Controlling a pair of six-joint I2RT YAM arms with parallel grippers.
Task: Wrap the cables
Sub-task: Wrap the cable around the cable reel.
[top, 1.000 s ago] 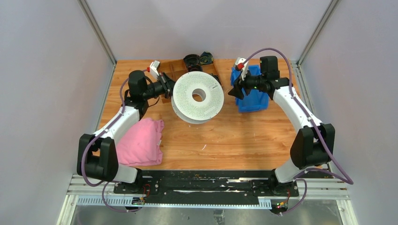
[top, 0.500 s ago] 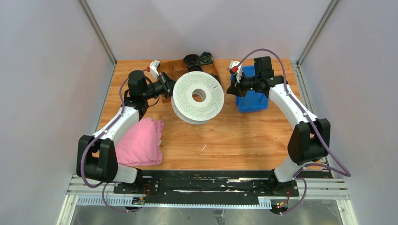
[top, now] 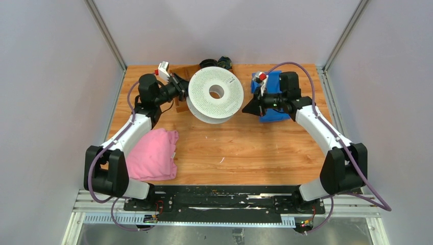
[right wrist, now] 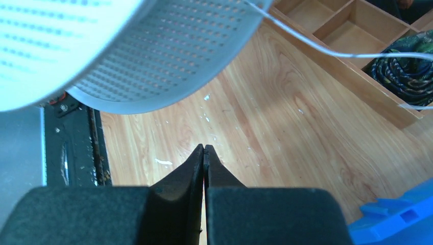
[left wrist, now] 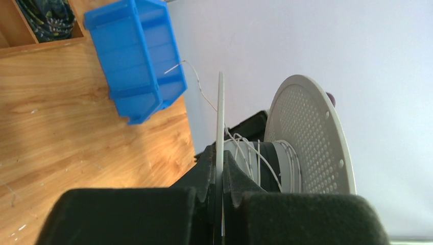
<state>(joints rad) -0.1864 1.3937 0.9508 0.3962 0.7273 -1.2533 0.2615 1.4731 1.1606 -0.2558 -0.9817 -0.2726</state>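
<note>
Desk (top: 245,148): a wooden top, on which the bin, tray and cloth are carried
Spool (top: 204,104): white, with two perforated flanges; it is found toward the far edge of the desk, near the middle, and is tilted so that one flange faces upward; it is held clear of the desk
Left gripper (top: 181,89): clenched on the thin rim of one spool flange, which is pinched edge-on between the two fingers, as is seen in the left wrist view
Cable (right wrist: 327,50): a very thin white wire; several turns are wound round the hub between the flanges, and one loose strand is led off the spool toward the blue bin, passing above the wooden tray
Right gripper (right wrist: 203,150): jaws pressed together with nothing between them; it is held above bare wood between the spool and the bin, its tip pointed toward the spool and kept apart from it
Blue bin (left wrist: 135,56): set near the far right corner of the desk, under the right arm
Wooden tray (right wrist: 352,30): divided into compartments, placed at the far edge behind the spool
Dark coiled bundles (top: 223,63): lodged in the tray's compartments
Pink cloth (top: 153,155): crumpled near the near left corner, beside the left arm
</note>
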